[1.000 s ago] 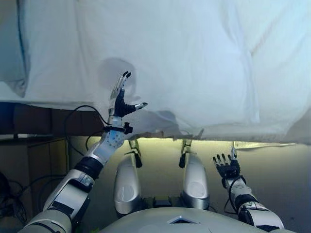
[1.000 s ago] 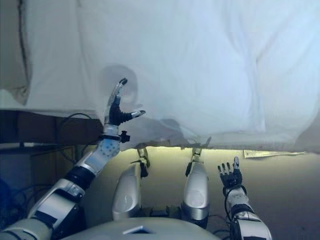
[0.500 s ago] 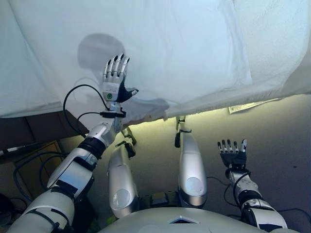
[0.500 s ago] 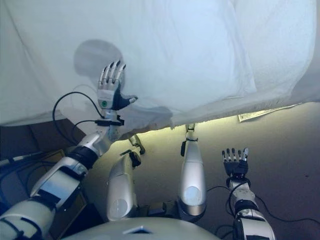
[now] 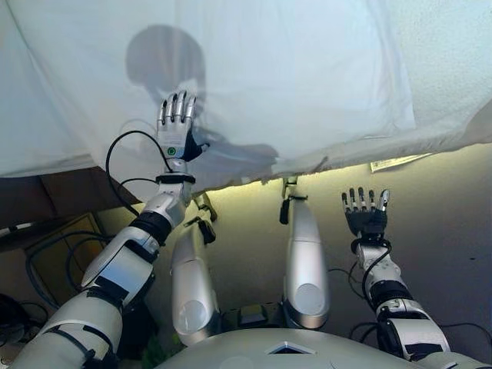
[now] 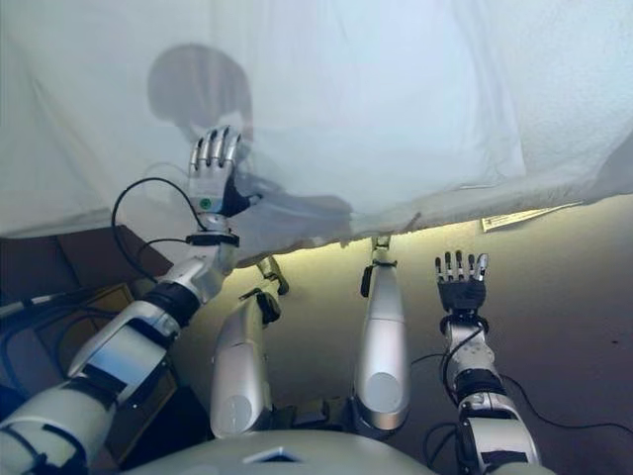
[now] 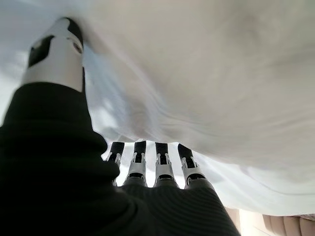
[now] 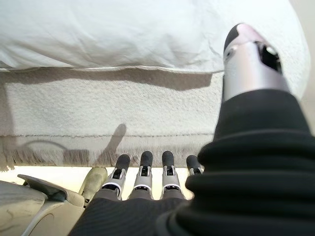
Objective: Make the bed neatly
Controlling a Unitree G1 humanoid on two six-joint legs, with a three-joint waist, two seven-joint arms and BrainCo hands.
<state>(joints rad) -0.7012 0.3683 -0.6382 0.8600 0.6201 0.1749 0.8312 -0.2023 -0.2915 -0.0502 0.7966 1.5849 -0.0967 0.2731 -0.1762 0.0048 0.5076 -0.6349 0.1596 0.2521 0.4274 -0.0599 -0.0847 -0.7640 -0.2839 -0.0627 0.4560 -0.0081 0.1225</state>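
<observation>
You get bright, cool light on the white duvet (image 5: 292, 77), which looks nearly washed out toward the upper right. A soft round shadow falls on the cloth just beyond the left hand's fingertips, and a second, darker one beside its thumb. A warm yellowish glow runs along the floor (image 5: 446, 223) under the bed edge. Lower left is dim. In the left wrist view the near cloth is blurred.

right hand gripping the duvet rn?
No: the right hand hangs open with straight fingers over the floor, below the edge of the duvet and clear of it.
</observation>
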